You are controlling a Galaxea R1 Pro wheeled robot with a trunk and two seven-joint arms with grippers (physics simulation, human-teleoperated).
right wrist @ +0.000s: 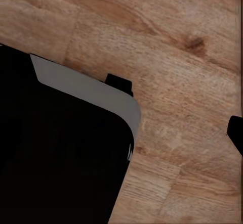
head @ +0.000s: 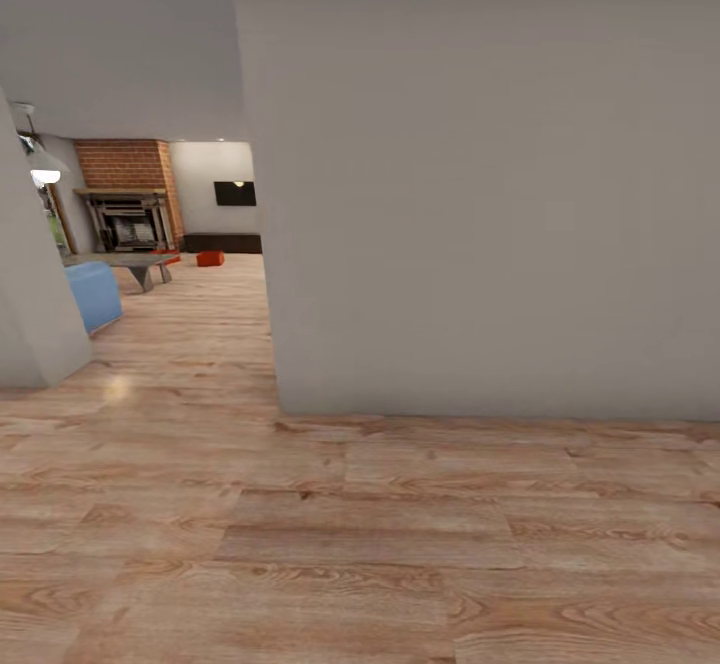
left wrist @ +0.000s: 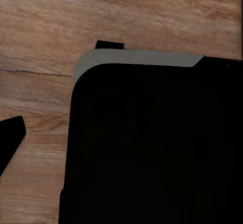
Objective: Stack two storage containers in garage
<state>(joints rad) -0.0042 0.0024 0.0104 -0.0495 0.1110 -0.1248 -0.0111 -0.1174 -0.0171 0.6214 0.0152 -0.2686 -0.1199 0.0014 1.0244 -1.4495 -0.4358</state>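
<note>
Far down the hallway, the living room shows through an opening in the head view. One orange-red storage container (head: 210, 258) sits on its wood floor in front of the long dark cabinet (head: 222, 242). A smaller orange-red sliver (head: 170, 259), likely the second container, peeks out beside the low table's leg. The garage and its concrete floor are out of view. A single black fingertip (left wrist: 11, 144) of my left gripper hangs over wood planks, and a fingertip (right wrist: 236, 132) of my right gripper does the same. Nothing is seen held.
A large grey wall (head: 480, 194) stands close ahead on the right, and a wall corner (head: 30, 304) on the left. Between them the plank floor leads to the brick fireplace (head: 125, 194), blue sofa (head: 95, 294), low table (head: 125, 262) and TV (head: 235, 193). My black base (left wrist: 152, 148) sits under both wrists.
</note>
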